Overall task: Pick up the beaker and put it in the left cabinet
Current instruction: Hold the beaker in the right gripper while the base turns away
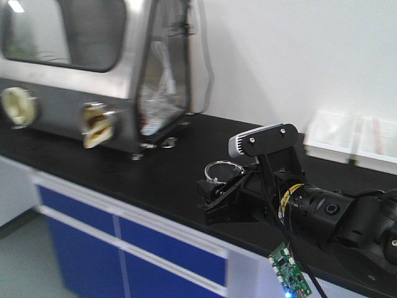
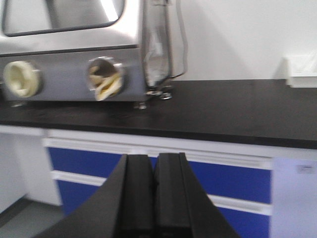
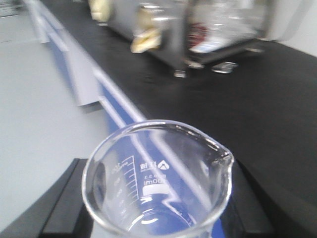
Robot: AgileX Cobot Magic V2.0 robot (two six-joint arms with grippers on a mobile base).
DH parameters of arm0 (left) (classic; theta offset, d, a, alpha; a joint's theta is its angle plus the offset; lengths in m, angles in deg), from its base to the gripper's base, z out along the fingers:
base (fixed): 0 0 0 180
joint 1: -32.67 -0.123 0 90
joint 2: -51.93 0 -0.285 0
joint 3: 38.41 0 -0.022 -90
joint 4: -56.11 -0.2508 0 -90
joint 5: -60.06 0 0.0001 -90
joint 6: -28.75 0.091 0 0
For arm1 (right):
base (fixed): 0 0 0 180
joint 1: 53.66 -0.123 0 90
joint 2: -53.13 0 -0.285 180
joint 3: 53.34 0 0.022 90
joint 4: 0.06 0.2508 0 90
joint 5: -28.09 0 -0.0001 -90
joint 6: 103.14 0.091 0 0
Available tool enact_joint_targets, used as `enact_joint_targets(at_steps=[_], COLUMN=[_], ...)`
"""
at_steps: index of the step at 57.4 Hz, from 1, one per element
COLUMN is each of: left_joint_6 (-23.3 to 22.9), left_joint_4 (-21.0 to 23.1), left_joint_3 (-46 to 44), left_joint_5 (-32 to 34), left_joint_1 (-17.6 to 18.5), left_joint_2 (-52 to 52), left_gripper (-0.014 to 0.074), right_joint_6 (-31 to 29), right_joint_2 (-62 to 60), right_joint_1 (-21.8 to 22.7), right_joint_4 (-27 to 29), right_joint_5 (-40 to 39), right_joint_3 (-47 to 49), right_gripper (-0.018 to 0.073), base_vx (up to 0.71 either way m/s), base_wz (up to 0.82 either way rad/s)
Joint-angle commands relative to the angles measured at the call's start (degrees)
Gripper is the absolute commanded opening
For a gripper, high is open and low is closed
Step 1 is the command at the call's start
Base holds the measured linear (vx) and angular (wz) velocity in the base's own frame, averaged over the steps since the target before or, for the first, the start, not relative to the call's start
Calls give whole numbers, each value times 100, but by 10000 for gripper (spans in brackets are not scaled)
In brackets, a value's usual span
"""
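The beaker is clear glass with a rolled rim, a pour spout and printed graduations. It stands upright between the two black fingers of my right gripper, which is shut on its lower wall. In the front view the beaker shows its rim above my right gripper, held in front of the black counter. My left gripper is shut with nothing in it, above counter height in front of the blue drawers. The left cabinet is out of view.
A stainless glove box with round ports stands at the back left of the counter. White trays sit at the back right by the wall. Blue drawer fronts run below the counter edge. A green circuit board hangs under my right arm.
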Motion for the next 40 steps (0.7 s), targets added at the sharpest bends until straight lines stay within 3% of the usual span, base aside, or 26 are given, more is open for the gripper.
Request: enact_joint_targets(at_steps=[1,40], left_joint_6=[-19,-19], left_joint_4=[42,42], left_joint_3=[93,93], left_joint_5=[481,481], left_joint_1=[3,3], left_joint_2=[-101,-101], left_gripper=[1,1], right_joint_6=[-2,-2], right_joint_2=[-200,-200], right_joint_1=[18,18], right_joint_4=[-19,-19], right_joint_5=[-420,-420], right_joint_3=[200,200], right_gripper=[-4,-4], base_vx=[-5,6], base_wz=[77,68])
